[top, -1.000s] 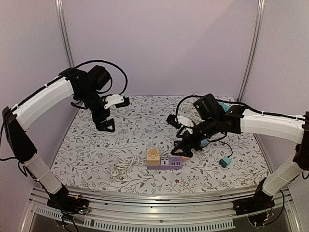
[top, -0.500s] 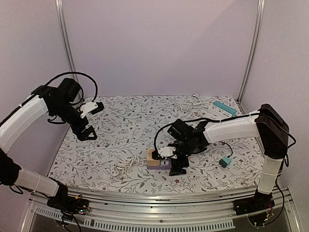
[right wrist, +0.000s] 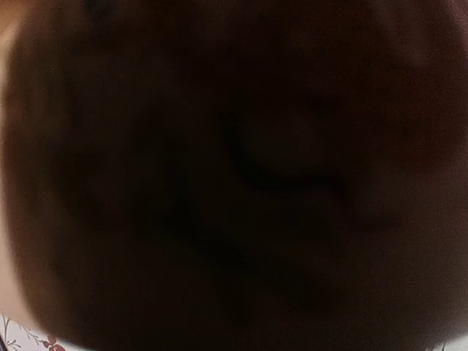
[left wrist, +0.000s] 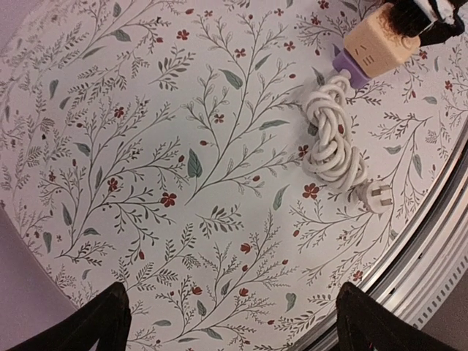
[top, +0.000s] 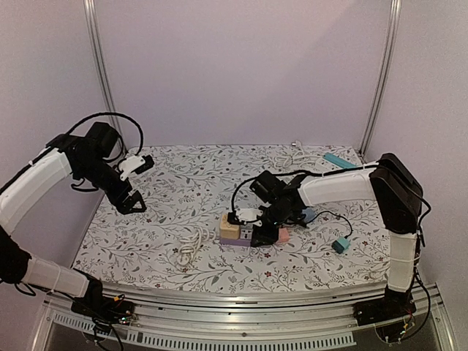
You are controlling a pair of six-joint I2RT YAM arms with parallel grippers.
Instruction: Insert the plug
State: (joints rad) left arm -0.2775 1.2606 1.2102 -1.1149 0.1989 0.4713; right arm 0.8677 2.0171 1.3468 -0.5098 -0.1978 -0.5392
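The white plug (left wrist: 373, 196) lies on the floral table at the end of its coiled cable (left wrist: 333, 135); the top view shows that cable (top: 191, 243) just left of the power strip. The purple power strip (top: 235, 235), with a beige cube (top: 229, 225) at its left end, lies at table centre. My right gripper (top: 262, 232) is down on the strip's right half; its fingers hide that part, and the right wrist view is dark and blocked. Well left of the strip, my left gripper (top: 130, 202) hovers open over bare cloth, with black fingertips (left wrist: 102, 322) wide apart.
A teal adapter (top: 341, 244) on a black cord lies right of the strip. Along the back right edge lie a teal strip (top: 338, 160) and a white cable (top: 289, 156). The metal front rail (left wrist: 431, 241) runs close to the plug.
My right arm has swung down and left onto the power strip, which has shifted slightly left. The left arm pulled back to the left and lower, staying open.
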